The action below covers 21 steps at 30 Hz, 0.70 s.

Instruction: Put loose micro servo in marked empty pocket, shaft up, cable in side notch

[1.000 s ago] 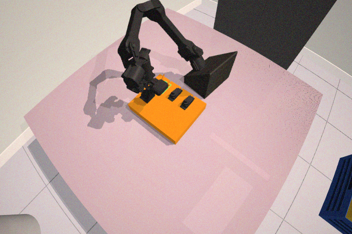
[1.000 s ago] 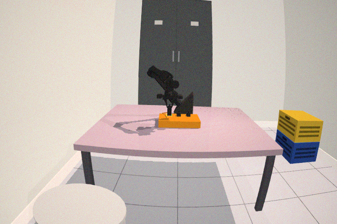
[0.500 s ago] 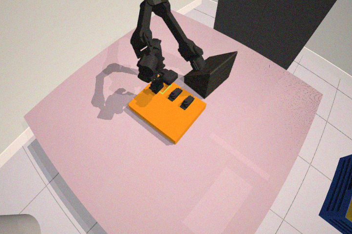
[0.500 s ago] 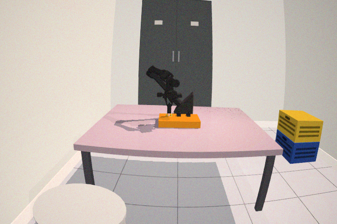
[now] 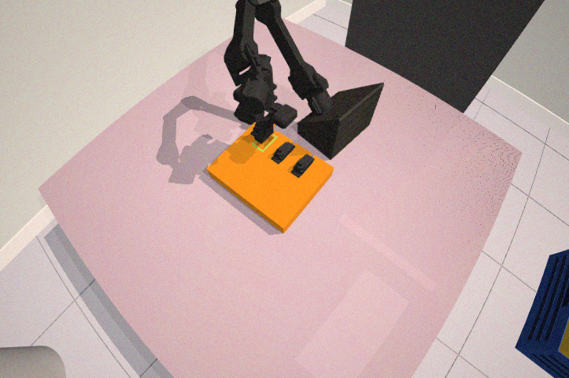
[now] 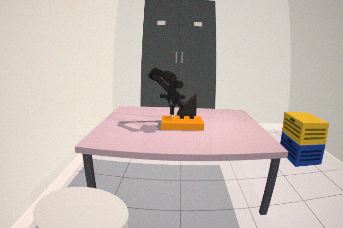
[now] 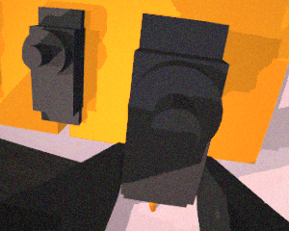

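My gripper (image 5: 264, 126) (image 6: 171, 110) (image 7: 163, 159) is shut on the loose black micro servo (image 7: 175, 82), gripping its near end. The servo's round output shaft faces the wrist camera, so it points up. A short orange bit of cable (image 7: 152, 207) shows below its near end. In the top view the gripper hangs over the back left of the orange deck (image 5: 267, 196) (image 6: 182, 127) (image 7: 111, 43). The green pocket outline (image 5: 262, 150) shows partly beside the fingertips; the wrist view does not show it. The servo looks slightly above the deck; its exact height and the notch are hidden.
Two seated black servos, one nearer (image 5: 282, 152) (image 6: 181, 117) (image 7: 55, 77) and one farther (image 5: 302, 165) (image 6: 191, 116), stand right of the pocket. A dark wedge-shaped block (image 5: 356, 120) (image 6: 190, 106) stands behind the deck by the arm's base. The pink table (image 5: 182, 240) (image 6: 139, 145) carries everything.
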{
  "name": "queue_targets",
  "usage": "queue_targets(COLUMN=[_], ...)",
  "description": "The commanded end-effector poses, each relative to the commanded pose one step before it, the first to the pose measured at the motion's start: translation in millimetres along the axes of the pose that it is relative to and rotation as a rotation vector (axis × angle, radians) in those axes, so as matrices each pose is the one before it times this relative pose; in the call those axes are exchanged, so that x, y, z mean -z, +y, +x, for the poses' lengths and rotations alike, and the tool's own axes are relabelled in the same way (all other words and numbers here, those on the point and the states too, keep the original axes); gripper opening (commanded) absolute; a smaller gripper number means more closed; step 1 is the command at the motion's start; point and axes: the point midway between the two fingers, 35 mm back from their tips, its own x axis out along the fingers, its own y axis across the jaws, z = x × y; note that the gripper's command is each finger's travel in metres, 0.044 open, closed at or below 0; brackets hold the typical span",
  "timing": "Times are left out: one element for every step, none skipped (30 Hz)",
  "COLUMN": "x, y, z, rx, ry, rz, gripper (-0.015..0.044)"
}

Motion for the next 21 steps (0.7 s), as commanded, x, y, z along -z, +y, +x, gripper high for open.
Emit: queue_targets(x=[0.02, -0.1, -0.09, -0.08, -0.07, -0.05, -0.04, -0.02, -0.01, 0.0, 0.0, 0.0, 0.0, 0.0, 0.0, 0.0, -0.12, -0.25, -0.39, -0.19, 0.0], y=[-0.02, -0.01, -0.01, -0.02, -0.02, -0.03, -0.03, -0.03, -0.02, -0.01, 0.0, 0.0, 0.0, 0.0, 0.0, 0.0, -0.11, -0.23, -0.35, -0.17, 0.0], z=[4.13, 1.6, 1.6, 1.6, 1.6, 1.6, 1.6, 1.28, 0.77, 0.26, 0.0, 0.0, 0.0, 0.0, 0.0, 0.0, 0.0, 0.0, 0.0, 0.0, 0.0], rx=[-0.00191, 0.00004, 0.00006, 0.00009, 0.00011, 0.00014, 0.00016, 0.00015, 0.0001, 0.00003, 0.0, 0.0, 0.0, 0.0, 0.0, 0.0, 0.0, 0.00001, 0.00002, 0.00001, 0.0], ry=[-0.00334, -0.00004, -0.00003, -0.00002, -0.00002, -0.00001, 0.0, 0.00001, 0.00001, 0.0, 0.0, 0.0, 0.0, 0.0, 0.0, 0.0, -0.00001, -0.00001, -0.00002, -0.00001, 0.0], rz=[-0.0008, 0.0, 0.0, 0.0, 0.0001, 0.0001, 0.0001, 0.0001, 0.0, 0.0, 0.0, 0.0, 0.0, 0.0, 0.0, 0.0, 0.0, 0.0, 0.0, 0.0, 0.0], gripper=[0.0, 0.0, 0.0, 0.0, 0.0, 0.0, 0.0, 0.0, 0.0, 0.0, 0.0, 0.0, 0.0, 0.0, 0.0, 0.0, 0.0, 0.0, 0.0, 0.0, 0.0])
